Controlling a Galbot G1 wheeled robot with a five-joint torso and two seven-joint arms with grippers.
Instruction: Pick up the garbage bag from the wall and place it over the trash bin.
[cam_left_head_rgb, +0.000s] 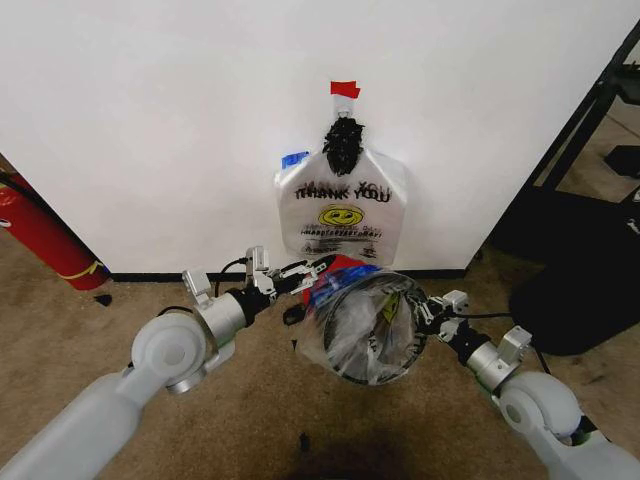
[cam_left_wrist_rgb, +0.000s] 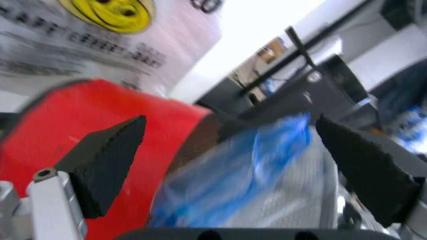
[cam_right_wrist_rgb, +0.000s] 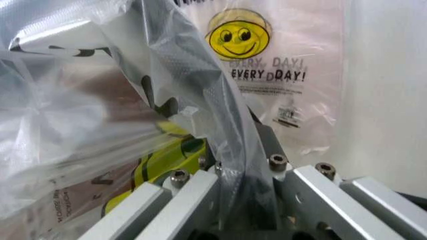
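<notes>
The garbage bag (cam_left_head_rgb: 365, 330) was already draped across the mouth of the trash bin (cam_left_head_rgb: 338, 272), which lay tipped between the two arms, its round opening facing the robot and its red base pointing toward the wall (cam_left_head_rgb: 150, 120). The clear plastic was stretched over that rim, with a blue patch showing on the side nearer the left arm. The right gripper (cam_left_head_rgb: 424, 312) sat right at the rim's right edge, and from its wrist its fingers (cam_right_wrist_rgb: 193, 195) looked pinched shut on a fold of the bag. The left gripper (cam_left_head_rgb: 300, 275) was just beside the opposite edge, its fingers (cam_left_wrist_rgb: 110, 160) spread wide with nothing between them; the blue part of the bag and the bin's red side lay straight ahead in the gap. So the loose side of the bag was the left one, and the left arm seemed the nearer one to seat it. Behind, a white smiley bag (cam_left_head_rgb: 342, 205) hung flat on the wall beneath a red tape piece (cam_left_head_rgb: 344, 89).
</notes>
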